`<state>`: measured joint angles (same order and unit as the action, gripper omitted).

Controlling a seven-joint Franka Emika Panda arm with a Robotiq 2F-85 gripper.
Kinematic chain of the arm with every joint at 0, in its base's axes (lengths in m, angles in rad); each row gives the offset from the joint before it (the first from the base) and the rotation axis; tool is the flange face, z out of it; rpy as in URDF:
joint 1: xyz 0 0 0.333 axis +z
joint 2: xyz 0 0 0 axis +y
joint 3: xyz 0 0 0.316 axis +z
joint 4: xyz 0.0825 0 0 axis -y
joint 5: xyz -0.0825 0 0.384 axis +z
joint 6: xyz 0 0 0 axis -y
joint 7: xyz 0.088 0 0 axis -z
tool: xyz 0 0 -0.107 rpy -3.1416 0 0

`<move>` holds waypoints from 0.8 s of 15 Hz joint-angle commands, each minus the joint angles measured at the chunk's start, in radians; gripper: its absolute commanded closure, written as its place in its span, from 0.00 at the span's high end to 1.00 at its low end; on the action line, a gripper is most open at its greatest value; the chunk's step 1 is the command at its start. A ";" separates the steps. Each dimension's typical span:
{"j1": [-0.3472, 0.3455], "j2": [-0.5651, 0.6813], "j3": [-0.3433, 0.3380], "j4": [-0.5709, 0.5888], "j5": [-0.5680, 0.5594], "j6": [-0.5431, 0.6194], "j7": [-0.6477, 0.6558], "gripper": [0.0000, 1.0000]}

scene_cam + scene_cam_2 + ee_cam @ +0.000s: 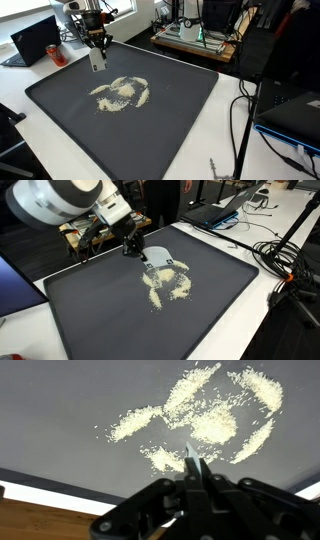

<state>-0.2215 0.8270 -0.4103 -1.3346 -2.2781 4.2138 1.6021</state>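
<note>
The arm (55, 200) has bulky, rounded white links and a dark band at the joint. Its gripper (192, 458) is matte black, built of hinged bars narrowing to slim fingers.

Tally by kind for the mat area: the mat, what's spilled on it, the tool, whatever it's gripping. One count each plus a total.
dark mat: 1
spill of pale grains: 1 (scattered in several patches)
tool: 1, shut
white flat piece held in the tool: 1
Total: 4

Robotics lab: laptops (35, 42), tangled cables (243, 112)
</note>
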 commanded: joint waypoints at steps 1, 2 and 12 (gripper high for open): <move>-0.103 0.082 0.059 0.075 0.085 0.034 0.061 0.01; -0.120 0.096 0.064 0.081 0.104 0.035 0.073 0.01; -0.131 0.061 0.017 -0.066 0.288 -0.053 0.112 0.01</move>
<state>-0.3765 0.9355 -0.3653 -1.3092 -2.0232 4.2025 1.6877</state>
